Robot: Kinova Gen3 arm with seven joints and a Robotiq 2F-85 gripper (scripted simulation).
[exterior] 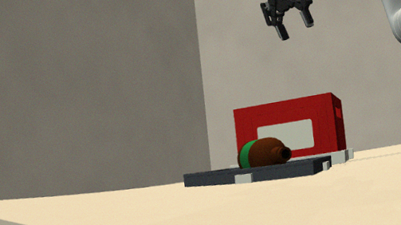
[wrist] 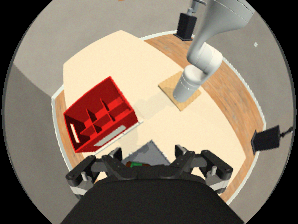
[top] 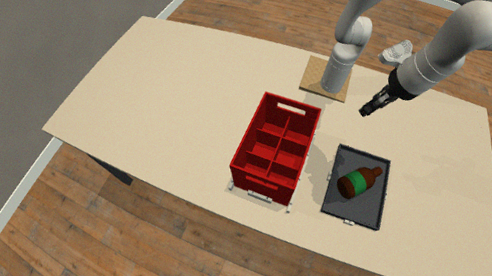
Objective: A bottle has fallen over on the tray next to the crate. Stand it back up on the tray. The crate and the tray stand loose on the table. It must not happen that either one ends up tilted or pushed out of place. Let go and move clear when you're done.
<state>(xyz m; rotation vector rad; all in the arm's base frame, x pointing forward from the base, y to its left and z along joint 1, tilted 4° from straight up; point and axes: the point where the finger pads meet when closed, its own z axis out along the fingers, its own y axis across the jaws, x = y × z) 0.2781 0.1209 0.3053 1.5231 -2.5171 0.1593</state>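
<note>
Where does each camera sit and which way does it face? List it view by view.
Top: high above, looking down on the beige table, red divided plastic crate, dark grey tray and fallen brown bottle with a green label; shows the white arm and open gripper.
Exterior: low at table height, side-on; the gripper hangs high above the crate.
Wrist: on the gripper, looking down past its fingers at the crate; shows the arm's base.
Top and exterior share bottle, tray, crate and gripper.
</note>
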